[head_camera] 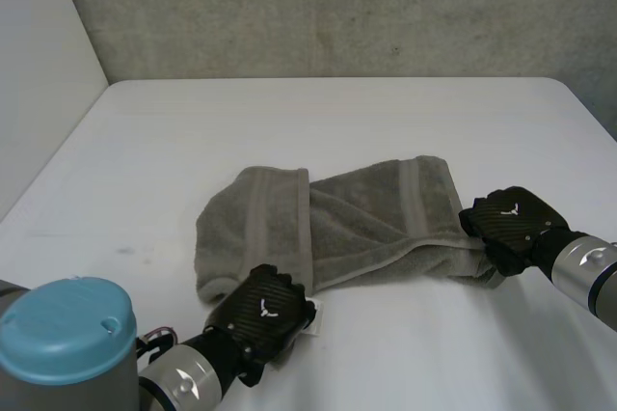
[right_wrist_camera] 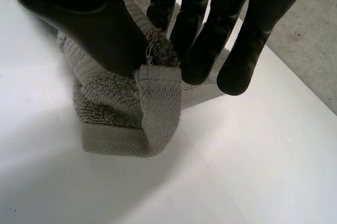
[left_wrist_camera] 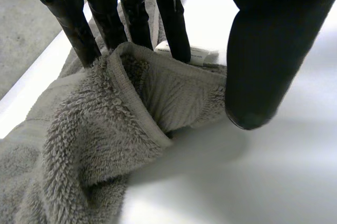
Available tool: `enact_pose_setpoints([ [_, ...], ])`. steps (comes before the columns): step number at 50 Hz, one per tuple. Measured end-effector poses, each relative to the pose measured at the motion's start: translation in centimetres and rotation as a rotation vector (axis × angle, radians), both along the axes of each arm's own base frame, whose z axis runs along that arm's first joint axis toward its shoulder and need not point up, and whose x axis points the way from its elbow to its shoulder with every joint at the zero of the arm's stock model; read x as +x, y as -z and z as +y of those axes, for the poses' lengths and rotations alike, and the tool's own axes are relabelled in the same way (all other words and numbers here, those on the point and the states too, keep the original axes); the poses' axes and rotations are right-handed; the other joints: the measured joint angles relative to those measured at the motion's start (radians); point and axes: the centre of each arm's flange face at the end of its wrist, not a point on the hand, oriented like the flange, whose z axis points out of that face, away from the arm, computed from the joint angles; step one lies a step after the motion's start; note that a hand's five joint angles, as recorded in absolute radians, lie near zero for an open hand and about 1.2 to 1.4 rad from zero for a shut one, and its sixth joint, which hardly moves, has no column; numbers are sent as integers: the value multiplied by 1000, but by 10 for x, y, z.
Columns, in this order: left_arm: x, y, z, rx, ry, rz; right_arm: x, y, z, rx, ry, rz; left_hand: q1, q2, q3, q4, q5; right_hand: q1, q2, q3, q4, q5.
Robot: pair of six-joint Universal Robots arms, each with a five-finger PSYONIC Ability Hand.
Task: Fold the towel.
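One grey towel (head_camera: 328, 228) lies rumpled on the near middle of the white surface (head_camera: 337, 122). Its left part is doubled over in a loose hump and its right part is spread flatter, with woven bands crossing it. A small white label (left_wrist_camera: 195, 54) sticks out at the near-left corner.

The left hand (head_camera: 262, 313) sits on that near-left corner. Its straight fingers (left_wrist_camera: 171, 19) stand behind a raised fold of cloth and its thumb (left_wrist_camera: 268, 50) stands well apart from them, so we read it as still open and not yet pinching the corner. The right hand (head_camera: 511, 223) is at the towel's right end. There the thumb (right_wrist_camera: 89, 24) and fingers (right_wrist_camera: 210, 34) clamp a corner, and a strip of hem hangs down between them.

We judge the step in hand to be gripping two corners, with the fold itself not yet made, as the cloth lies bunched rather than flat. The next move likely calls for the left hand to close, then both hands to lift together and draw apart until the edge between them is taut. They can then lay the cloth down evenly without letting either pinch slip.

We count one towel, one label, one surface and two hands.
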Motion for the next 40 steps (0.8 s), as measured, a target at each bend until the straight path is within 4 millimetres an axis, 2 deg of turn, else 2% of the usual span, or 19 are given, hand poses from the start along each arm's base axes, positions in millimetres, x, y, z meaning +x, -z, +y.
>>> enact_pose_setpoints([
  [5, -4, 5, -2, -26, 13, -1, 0, 0, 0, 1, 0, 0, 122, 124, 123, 129, 128, 0, 0, 0, 0, 0],
  [12, -7, 4, -8, -53, 8, 20, 0, 1, 0, 3, -1, 1, 436, 455, 454, 459, 450, -1, 0, 0, 0, 0],
  [17, -11, 0, -14, -70, -1, 34, 0, 2, 0, 6, -1, 1, 456, 486, 484, 489, 473, 0, 0, 0, 0, 0],
  [23, -13, -10, -38, -110, -89, 52, 0, 2, -1, 3, 2, 1, 461, 491, 491, 496, 479, 0, 0, 0, 0, 0],
  [29, 6, -36, -87, -138, -346, 155, -1, -1, -3, -8, 10, 0, 461, 492, 491, 496, 483, 0, 0, 0, 0, 0],
  [32, 28, -56, -121, -124, -532, 290, -1, -3, -4, -11, 20, -9, 466, 492, 491, 496, 483, 0, 0, 0, 0, 0],
  [35, 48, -67, -144, -101, -656, 397, -1, -4, -6, -10, 30, -21, 471, 492, 492, 496, 487, 0, 0, 0, 0, 0],
  [40, 79, -74, -169, -50, -807, 514, 0, -7, -7, -5, 41, -45, 471, 492, 492, 496, 487, 0, 0, 0, 0, 0],
])
